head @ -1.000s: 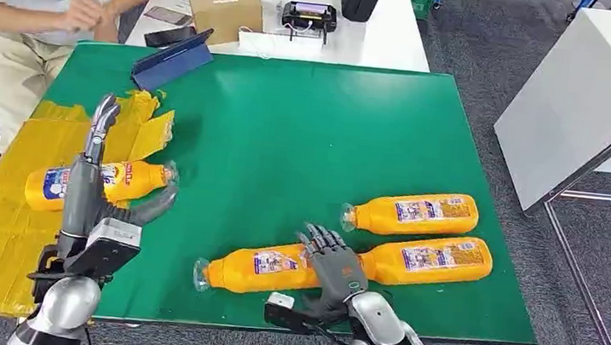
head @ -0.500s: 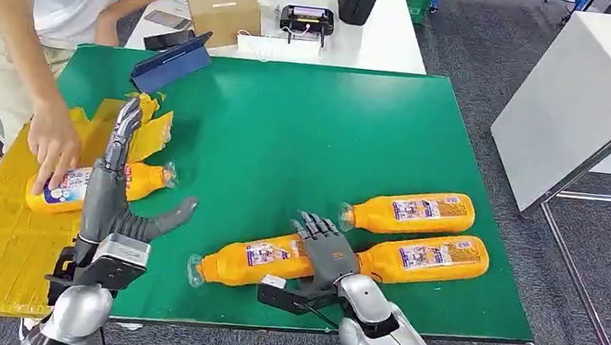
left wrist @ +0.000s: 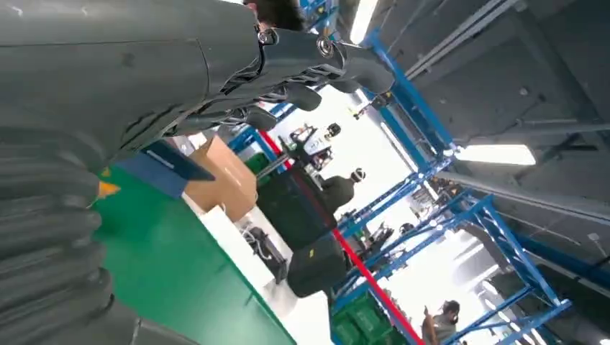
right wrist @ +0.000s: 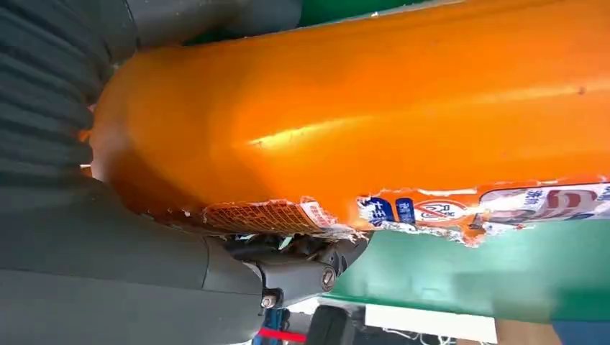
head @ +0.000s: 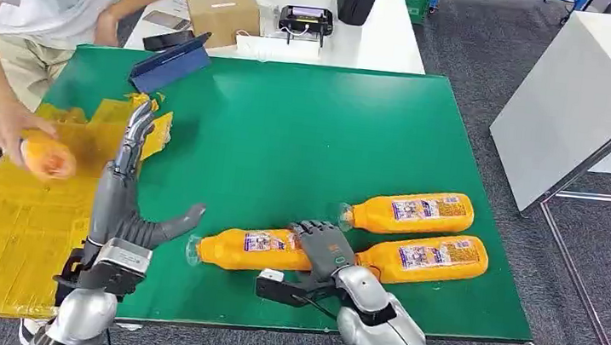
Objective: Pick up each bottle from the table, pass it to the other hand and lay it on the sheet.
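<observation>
- The right hand (head: 324, 247) now curls its fingers (head: 313, 228) over the base of the nearest bottle (head: 247, 248); a second ago they lay flat on it. In the right wrist view the orange body (right wrist: 360, 108) sits tight against the palm, so the grasp looks closed, though the bottle still lies on the green counter (head: 306, 130).
- The left hand (head: 124, 196) has risen, fingers spread, holding nothing; it seems ready for the handover.
- Two more bottles (head: 409, 212) (head: 426, 258) lie unmoved beside the right hand.
- On the yellow sheet (head: 13, 227), the bottle laid there a second ago is gone: a person's hand (head: 7, 126) has lifted it (head: 45, 158) off.
</observation>
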Action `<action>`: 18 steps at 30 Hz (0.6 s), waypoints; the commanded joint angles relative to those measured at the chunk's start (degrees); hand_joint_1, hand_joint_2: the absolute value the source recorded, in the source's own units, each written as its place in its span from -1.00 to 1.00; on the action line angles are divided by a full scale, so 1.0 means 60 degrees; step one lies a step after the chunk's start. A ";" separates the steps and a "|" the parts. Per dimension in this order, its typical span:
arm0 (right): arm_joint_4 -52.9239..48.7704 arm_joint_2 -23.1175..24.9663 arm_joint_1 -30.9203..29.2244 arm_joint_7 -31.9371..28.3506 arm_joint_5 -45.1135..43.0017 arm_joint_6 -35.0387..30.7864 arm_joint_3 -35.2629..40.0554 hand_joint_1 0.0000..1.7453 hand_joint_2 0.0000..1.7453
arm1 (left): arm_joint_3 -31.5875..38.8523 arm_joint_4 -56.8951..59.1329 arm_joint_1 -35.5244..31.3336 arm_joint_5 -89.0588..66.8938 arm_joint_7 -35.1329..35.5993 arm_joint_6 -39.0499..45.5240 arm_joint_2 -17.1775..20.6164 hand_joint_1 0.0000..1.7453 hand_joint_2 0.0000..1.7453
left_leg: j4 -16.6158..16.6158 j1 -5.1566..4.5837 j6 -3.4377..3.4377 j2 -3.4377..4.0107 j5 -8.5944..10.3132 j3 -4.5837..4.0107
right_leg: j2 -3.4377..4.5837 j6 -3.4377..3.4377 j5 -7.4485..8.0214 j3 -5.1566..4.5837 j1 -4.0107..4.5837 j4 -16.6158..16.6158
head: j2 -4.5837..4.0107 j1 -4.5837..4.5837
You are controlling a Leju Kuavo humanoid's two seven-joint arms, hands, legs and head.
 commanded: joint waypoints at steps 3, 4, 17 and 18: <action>-0.4276 0.0141 0.2289 -0.1150 -0.2289 -0.2502 -0.2445 1.00 1.00 | 0.0154 0.0252 0.0549 0.0417 -0.0016 -0.0846 -0.0060 -1.00 1.00 | -0.0007 0.0003 -0.0009 -0.0041 -0.0004 -0.0010 | 0.0004 -0.0009 -0.0014 0.0033 -0.0001 -0.0005 | 0.0000 0.0003; -0.4751 0.0199 0.2485 -0.1439 -0.2638 -0.2678 -0.2757 1.00 1.00 | 0.0167 0.0310 0.0618 0.0593 -0.0075 -0.0936 -0.0100 -1.00 1.00 | -0.0011 0.0006 -0.0013 -0.0057 -0.0009 -0.0014 | 0.0011 -0.0014 -0.0022 0.0086 0.0001 -0.0010 | 0.0000 0.0000; -0.5303 0.0477 0.2738 -0.2443 -0.3573 -0.3339 -0.3470 1.00 1.00 | 0.0245 0.0656 0.0809 0.1156 -0.0057 -0.1322 -0.0198 -1.00 1.00 | 0.0004 0.0002 -0.0001 -0.0060 -0.0003 -0.0089 | 0.0014 -0.0003 -0.0015 0.0035 0.0001 0.0004 | 0.0000 0.0000; -0.5581 0.0545 0.2808 -0.2650 -0.4013 -0.3412 -0.3612 1.00 1.00 | 0.0299 0.0811 0.0870 0.1335 -0.0063 -0.1382 -0.0244 -1.00 1.00 | 0.0004 0.0005 -0.0005 -0.0066 -0.0012 -0.0071 | 0.0023 -0.0008 -0.0025 0.0054 0.0002 0.0004 | 0.0000 0.0000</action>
